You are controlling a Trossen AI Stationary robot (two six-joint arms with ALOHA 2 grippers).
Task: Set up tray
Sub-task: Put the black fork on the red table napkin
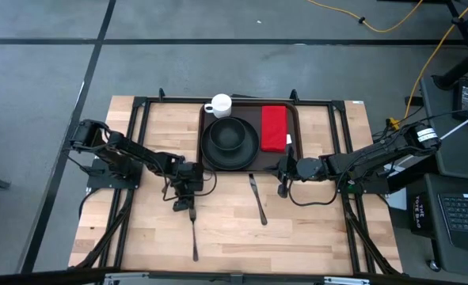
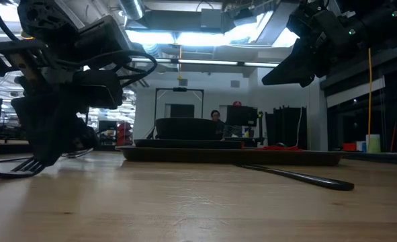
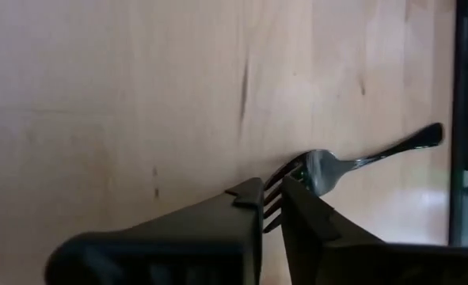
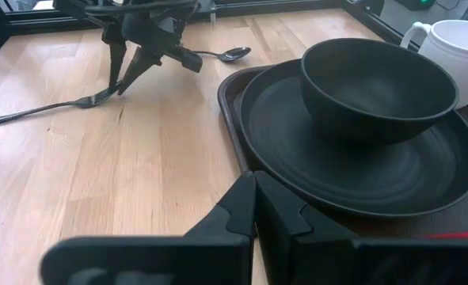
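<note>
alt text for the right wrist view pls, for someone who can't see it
A black bowl sits on a round black plate inside the dark tray, with a white mug behind. Across the wooden table, the left gripper touches a fork; a spoon lies beyond.

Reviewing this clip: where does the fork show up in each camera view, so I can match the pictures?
High view: fork lies on the bare wood, tines under the left tool.
Low view: tines at far left, below the left tool.
Left wrist view: fork just beyond the tool's fingers.
Right wrist view: far left, beyond the tray.
Shared landmark: the left tool over the tines.
</note>
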